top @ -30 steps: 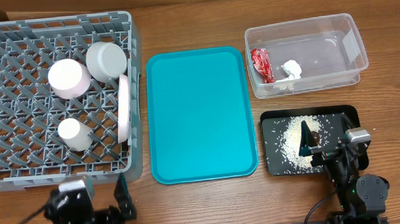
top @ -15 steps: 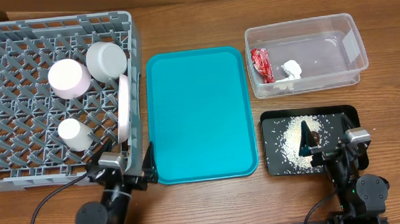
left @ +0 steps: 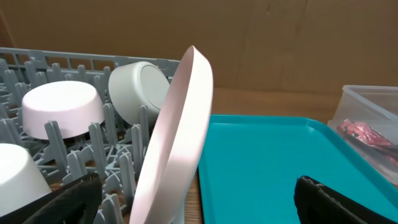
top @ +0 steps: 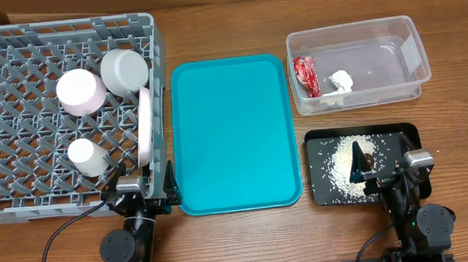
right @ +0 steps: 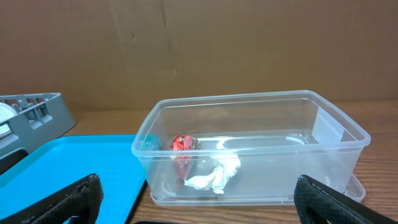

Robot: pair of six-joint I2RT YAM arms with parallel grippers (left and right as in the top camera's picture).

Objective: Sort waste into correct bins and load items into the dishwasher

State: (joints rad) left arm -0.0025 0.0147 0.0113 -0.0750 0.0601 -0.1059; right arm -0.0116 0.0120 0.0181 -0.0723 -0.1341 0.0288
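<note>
The grey dish rack (top: 22, 175) holds the pink bowl (top: 81, 90), grey-green bowl (top: 124, 70), white cup (top: 87, 156) and the white plate (top: 144, 127) standing on edge. The clear tub (top: 377, 51) holds the red wrapper (top: 306, 75) and white tissue (top: 342, 80). The black tray (top: 391, 132) holds rice (top: 335, 163) and a brown lump (top: 369, 161). My left gripper (top: 145, 191) is open and empty at the rack's front right corner, with the plate (left: 177, 137) straight ahead between its fingers (left: 198, 186). My right gripper (top: 382, 163) is open and empty over the black tray, facing the tub (right: 249, 124). No chopsticks show.
The teal serving tray (top: 232, 131) lies between the rack and the bins, and it shows in the left wrist view (left: 267, 162) and the right wrist view (right: 81, 162). A cardboard wall stands behind the table.
My left arm came up from the bottom left to the rack's front right corner. The right arm has not moved.
</note>
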